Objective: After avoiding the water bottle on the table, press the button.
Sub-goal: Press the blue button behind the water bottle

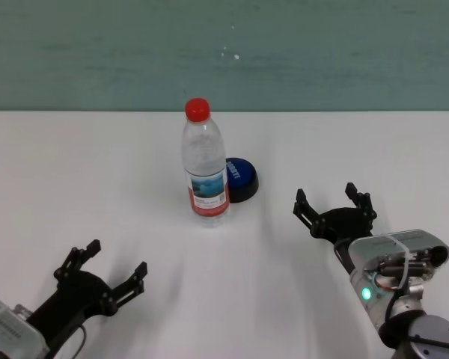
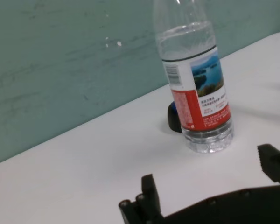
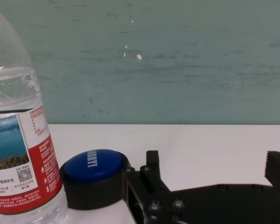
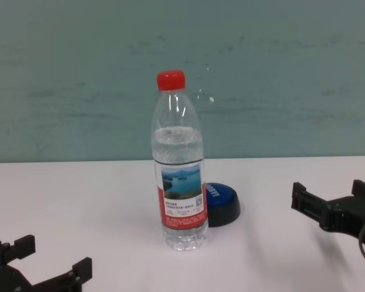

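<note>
Teal wall behind white table (image 1: 75,172) | water bottle (image 1: 206,168) upright mid-table, button (image 1: 239,178) touching its far-right side | right gripper (image 1: 334,203) fingers spread, near-right of button, nothing held | left gripper (image 1: 105,271) spread, starting to move near-left | step: approach just beginning; next: left arm reaches button, clear of bottle.

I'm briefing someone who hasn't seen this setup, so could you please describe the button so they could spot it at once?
On the white table, find the tall clear water bottle with a red cap, standing near the middle. The button sits just behind it toward the robot's right, partly hidden by it. It is the only low, round thing there: blue dome, white lettering, black base.
</note>
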Robot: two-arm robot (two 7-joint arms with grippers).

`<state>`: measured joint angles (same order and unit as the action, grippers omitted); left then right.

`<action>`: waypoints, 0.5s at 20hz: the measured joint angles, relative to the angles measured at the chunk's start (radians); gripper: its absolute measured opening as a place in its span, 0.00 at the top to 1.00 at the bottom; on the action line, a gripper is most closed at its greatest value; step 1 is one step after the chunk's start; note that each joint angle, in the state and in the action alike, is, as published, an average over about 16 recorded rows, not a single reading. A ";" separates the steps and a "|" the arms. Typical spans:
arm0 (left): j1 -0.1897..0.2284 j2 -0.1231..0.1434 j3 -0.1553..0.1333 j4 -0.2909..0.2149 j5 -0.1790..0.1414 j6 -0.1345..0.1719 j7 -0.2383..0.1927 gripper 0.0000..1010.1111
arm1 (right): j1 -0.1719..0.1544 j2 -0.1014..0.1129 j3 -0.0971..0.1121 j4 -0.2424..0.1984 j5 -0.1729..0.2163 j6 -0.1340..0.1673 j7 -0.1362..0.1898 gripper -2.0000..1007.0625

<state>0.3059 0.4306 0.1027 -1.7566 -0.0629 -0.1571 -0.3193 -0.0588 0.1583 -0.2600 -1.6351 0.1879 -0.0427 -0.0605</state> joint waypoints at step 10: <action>-0.034 0.023 -0.014 0.023 -0.010 -0.004 -0.016 0.01 | 0.000 0.000 0.000 0.000 0.000 0.000 0.000 0.00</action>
<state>0.2722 0.4536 0.0887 -1.7336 -0.0728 -0.1614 -0.3356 -0.0588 0.1583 -0.2600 -1.6351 0.1879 -0.0427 -0.0605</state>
